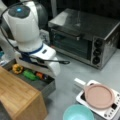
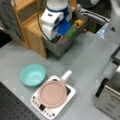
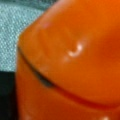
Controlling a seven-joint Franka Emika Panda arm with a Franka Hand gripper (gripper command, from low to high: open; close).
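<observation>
Hand hidden in grey bin [image 1: 47,87], grip unclear, orange object [image 3: 70,62] filling wrist view.

Open grey counter [image 2: 82,62] mid-scene, oven [image 1: 85,37], hob with pan [image 2: 53,93], bowl [image 2: 33,74] around it

The work surface is a grey tabletop [image 1: 67,82], visible in both front views and lit evenly, with a soft sheen. A wooden shelf unit [image 2: 30,27] stands on it at a front view's upper left; the same unit [image 1: 20,100] occupies a front view's lower left. A stainless toaster oven [image 1: 85,37] with three dark knobs stands at a front view's upper right. A dark perforated board [image 2: 12,107] borders the tabletop at a front view's lower left.
</observation>
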